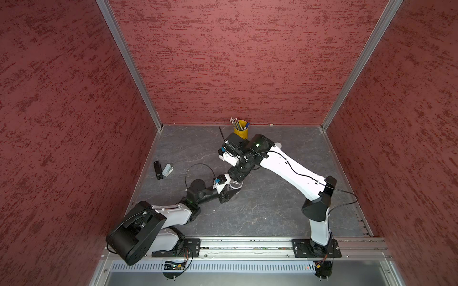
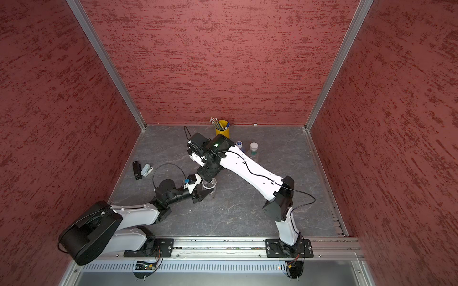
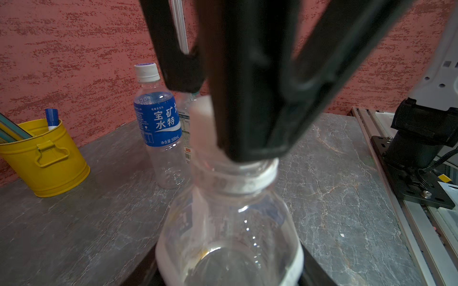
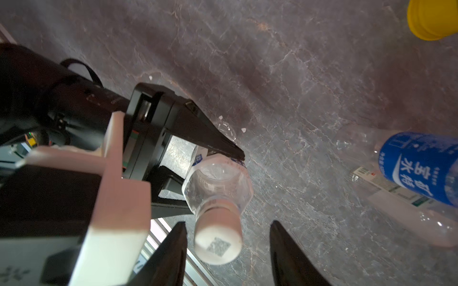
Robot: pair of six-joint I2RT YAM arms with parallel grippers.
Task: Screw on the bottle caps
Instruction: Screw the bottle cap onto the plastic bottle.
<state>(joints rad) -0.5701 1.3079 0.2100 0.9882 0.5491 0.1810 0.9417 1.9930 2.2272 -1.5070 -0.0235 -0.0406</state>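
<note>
While my left tool (image 2: 207, 190) clamps the clear bottle (image 4: 218, 183) upright near the middle of the table (image 1: 260, 218), my right tool (image 4: 228, 222) stands open astride its white cap (image 4: 218, 244), neither finger plainly touching. One finger sits nearer, so closing could shove the neck aslant and cross the thread. The thin wall may also twist in my grip. Both wrists crowd here. The blue-labelled bottle (image 3: 158, 118) and yellow pencil cup (image 3: 44, 153) stand near each other; bare table runs to the front rail (image 3: 366, 133).

Three bottles (image 3: 161, 128) (image 4: 218, 183) (image 4: 381, 183), three caps (image 3: 146, 71) (image 4: 218, 242) (image 2: 253, 146), one cup (image 3: 44, 158)
</note>
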